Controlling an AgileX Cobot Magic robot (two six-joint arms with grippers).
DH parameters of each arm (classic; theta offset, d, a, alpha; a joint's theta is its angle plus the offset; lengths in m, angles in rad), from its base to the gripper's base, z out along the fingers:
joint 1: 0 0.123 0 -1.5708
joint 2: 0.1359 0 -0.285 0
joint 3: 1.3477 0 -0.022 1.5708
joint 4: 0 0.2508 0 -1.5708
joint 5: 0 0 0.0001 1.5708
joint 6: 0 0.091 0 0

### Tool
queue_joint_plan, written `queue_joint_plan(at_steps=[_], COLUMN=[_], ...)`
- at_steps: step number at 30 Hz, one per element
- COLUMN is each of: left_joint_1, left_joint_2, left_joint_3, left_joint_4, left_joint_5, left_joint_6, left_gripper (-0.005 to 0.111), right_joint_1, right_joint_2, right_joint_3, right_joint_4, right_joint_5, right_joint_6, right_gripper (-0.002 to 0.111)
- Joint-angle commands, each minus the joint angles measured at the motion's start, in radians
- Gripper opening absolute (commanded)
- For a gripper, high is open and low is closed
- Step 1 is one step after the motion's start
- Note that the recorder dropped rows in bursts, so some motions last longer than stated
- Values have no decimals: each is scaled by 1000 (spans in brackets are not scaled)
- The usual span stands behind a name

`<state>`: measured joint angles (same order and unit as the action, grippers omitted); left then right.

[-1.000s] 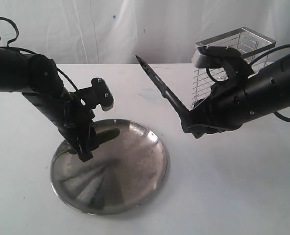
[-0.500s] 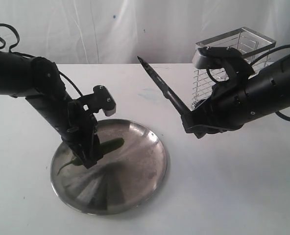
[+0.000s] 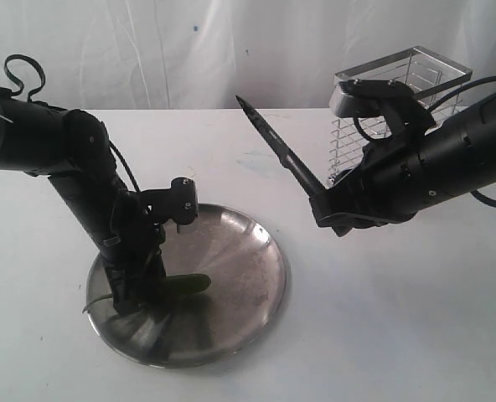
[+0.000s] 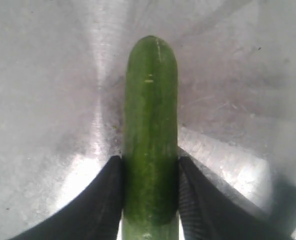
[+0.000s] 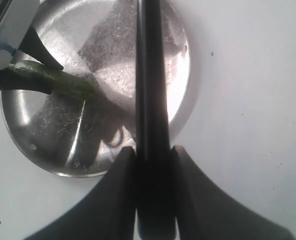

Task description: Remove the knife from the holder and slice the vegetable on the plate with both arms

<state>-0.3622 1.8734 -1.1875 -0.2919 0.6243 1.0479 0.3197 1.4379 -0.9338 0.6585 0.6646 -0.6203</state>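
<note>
On the left side of the plate point(image 3: 248, 276), the left gripper point(image 3: 137, 291) is pinching the vegetable point(image 4: 150, 125), a slim green chili, between its two dark pads, with the rounded tip lying free toward the plate's middle. The right gripper point(image 3: 323, 205) is gripping the knife point(image 3: 273, 146) by its handle, jaws narrow around it. The knife is out of the holder point(image 3: 415, 67) and is pointing up and away over the table point(image 3: 382, 335), well apart from the plate. The risks are lying in the cut to come. Only a short length of chili is showing beyond the pads, so a blade coming down too near could be striking the gripper instead of the vegetable. A round, smooth chili could also be rolling or squirting out under pressure, and the loose plate could be sliding on the bare table. The handle could be twisting in a grip this slim. Much is escaping the cameras: the left arm is hiding the chili's middle from the exterior view, the knife's handle is buried inside the right gripper, and the holder is partly standing behind the right arm. Which way the cutting edge is facing is hard to make out, and the chili appears to be resting on the steel, though this is not certain.
</note>
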Motion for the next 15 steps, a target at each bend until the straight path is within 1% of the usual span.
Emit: queue_joint_plan(at_steps=[1, 4, 7, 10, 12, 15], left_joint_1=[2, 2, 2, 2, 2, 2], left_joint_2=[0, 0, -1, -32, -62, -176], left_joint_3=[0, 0, -2, -2, -2, -2], left_joint_4=[-14, -14, -14, -1, 20, 110], left_joint_5=[26, 26, 26, 26, 26, 26], left_joint_6=[3, -4, -4, -4, -14, -73], left_gripper=[31, 51, 62, 68, 68, 68], right_joint_1=[2, 2, 2, 2, 2, 2], right_joint_2=[-2, -2, -2, -2, -2, -2], right_joint_3=[5, 5, 5, 5, 5, 5], right_joint_4=[2, 2, 2, 4, 12, 19], right_joint_5=[-11, -11, -11, -11, -11, -9], right_joint_6=[-1, -1, -1, -1, -1, -1], right_gripper=[0, 0, 0, 0, 0, 0])
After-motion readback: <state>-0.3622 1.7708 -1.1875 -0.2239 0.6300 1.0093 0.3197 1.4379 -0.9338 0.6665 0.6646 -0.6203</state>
